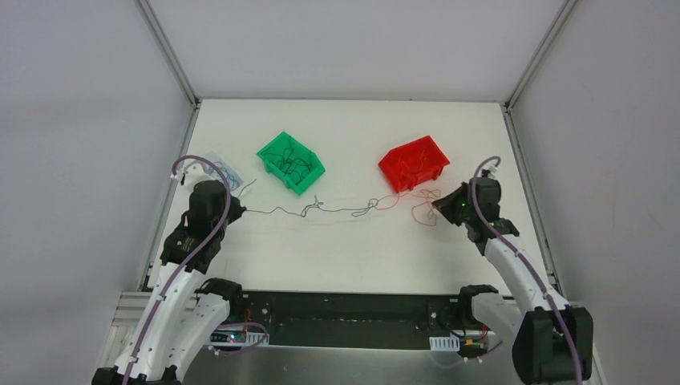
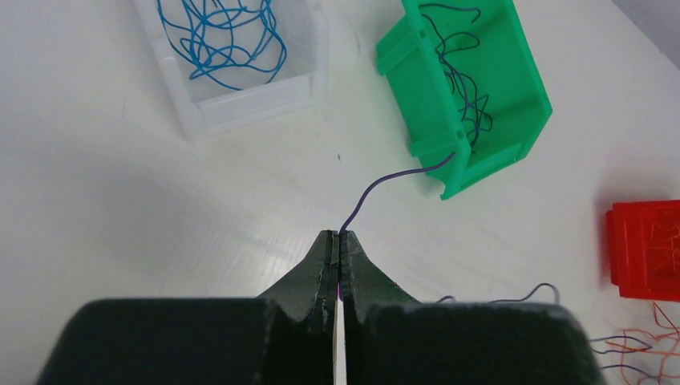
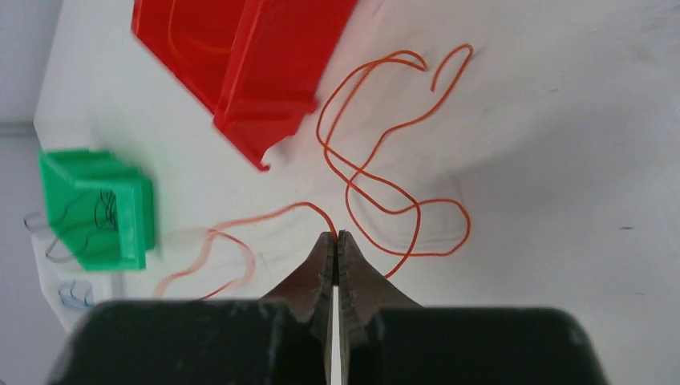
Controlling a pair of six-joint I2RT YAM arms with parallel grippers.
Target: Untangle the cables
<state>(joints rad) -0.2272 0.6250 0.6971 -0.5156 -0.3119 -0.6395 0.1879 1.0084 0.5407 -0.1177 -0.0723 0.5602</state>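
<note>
Purple cable (image 2: 383, 181) nipped by left pincer (image 2: 338, 241), red cable (image 3: 377, 196) by right pincer (image 3: 335, 238); both stretched forward, apart

Overhead looks down — wrist cameras share green bin (image 2: 525, 88) (image 3: 132, 220).

White table (image 1: 345, 257) with clear bin (image 1: 210, 158), green bin (image 1: 311, 178), red bin (image 1: 394, 166), strung-out cables (image 1: 317, 207)

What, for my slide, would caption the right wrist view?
Right tool shut on a red cable beside the red bin.
</note>
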